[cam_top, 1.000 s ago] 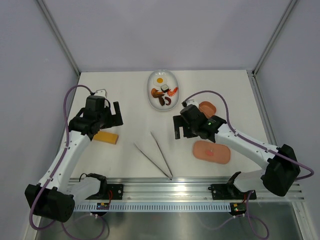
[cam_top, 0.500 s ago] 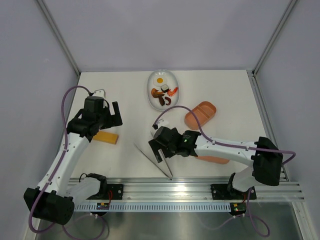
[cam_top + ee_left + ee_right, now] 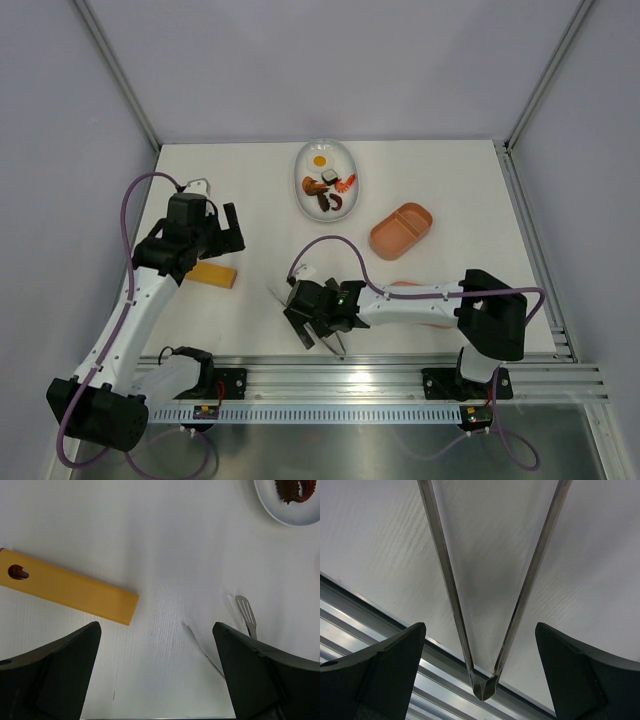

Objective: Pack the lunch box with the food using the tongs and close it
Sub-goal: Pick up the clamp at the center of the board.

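The tongs (image 3: pixel 442 555) lie flat near the table's front edge, a thin silver V with its joined end (image 3: pixel 484 687) at the rail. My right gripper (image 3: pixel 480 625) is open and hangs low over them, one finger outside each arm, neither touching. In the top view this gripper (image 3: pixel 318 322) covers most of the tongs (image 3: pixel 276 293). The pink lunch box (image 3: pixel 401 231) sits open at the right. Its lid (image 3: pixel 408 287) is mostly hidden under the right arm. The food (image 3: pixel 318 185) lies in a white dish (image 3: pixel 343 160). My left gripper (image 3: pixel 225 228) is open, holding nothing.
A yellow-orange block (image 3: pixel 65 587) lies on the table to the left, near my left gripper (image 3: pixel 156 626). The tongs' tips (image 3: pixel 246 612) show in the left wrist view. A metal rail (image 3: pixel 380 375) runs along the front edge.
My right arm swung left and toward the front edge, from beside the lunch box to over the tongs, uncovering the box. The left arm barely moved.
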`<state>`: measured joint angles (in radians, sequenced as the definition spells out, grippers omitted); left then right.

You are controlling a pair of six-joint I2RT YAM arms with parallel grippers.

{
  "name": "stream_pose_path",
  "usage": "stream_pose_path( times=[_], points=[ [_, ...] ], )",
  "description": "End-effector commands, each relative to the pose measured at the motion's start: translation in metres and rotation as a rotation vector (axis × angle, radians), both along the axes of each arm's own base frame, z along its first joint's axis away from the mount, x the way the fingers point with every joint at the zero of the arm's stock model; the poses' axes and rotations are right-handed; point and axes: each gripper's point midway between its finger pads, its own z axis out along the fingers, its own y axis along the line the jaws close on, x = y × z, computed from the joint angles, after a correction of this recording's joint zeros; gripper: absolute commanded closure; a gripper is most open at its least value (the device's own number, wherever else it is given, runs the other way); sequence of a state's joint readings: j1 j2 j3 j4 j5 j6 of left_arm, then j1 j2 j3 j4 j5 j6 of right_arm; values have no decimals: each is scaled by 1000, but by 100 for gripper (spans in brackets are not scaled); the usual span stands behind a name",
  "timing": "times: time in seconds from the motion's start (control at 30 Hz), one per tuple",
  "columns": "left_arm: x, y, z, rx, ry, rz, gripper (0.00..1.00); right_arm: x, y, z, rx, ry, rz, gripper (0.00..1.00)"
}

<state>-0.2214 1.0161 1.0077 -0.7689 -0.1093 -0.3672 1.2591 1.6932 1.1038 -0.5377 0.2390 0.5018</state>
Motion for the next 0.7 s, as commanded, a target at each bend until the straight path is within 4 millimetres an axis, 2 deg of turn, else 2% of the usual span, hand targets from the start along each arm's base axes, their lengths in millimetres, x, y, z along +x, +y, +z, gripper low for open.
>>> stream_pose_path(
  times=[0.0, 0.13, 0.27, 0.3, 0.37, 0.4, 0.43, 0.67],
  points=[
    [6, -1, 10, -11, -47, 10, 1, 1, 22, 6, 50, -33, 7, 1],
    [7, -1, 9, -15, -44, 14, 1, 1, 22, -12, 25, -24, -9, 4],
    [8, -1, 9, -13, -42, 15, 1, 3, 19, -23, 3, -33, -23, 17],
    [8, -1, 8, -11, -41, 15, 1, 5, 17, -24, -6, -45, -31, 24],
    [8, -1, 7, -11, -38, 16, 1, 9, 16, -23, -9, -65, -40, 29],
    [8, -1, 8, -12, -40, 16, 1, 15, 13, -20, -13, -97, -52, 36],
    [8, -1, 8, -11, -41, 15, 1, 18, 12, -17, -15, -114, -62, 39],
    [8, -1, 9, -12, -42, 12, 1, 48, -4, -12, -12, -165, -107, 43]
  ],
)
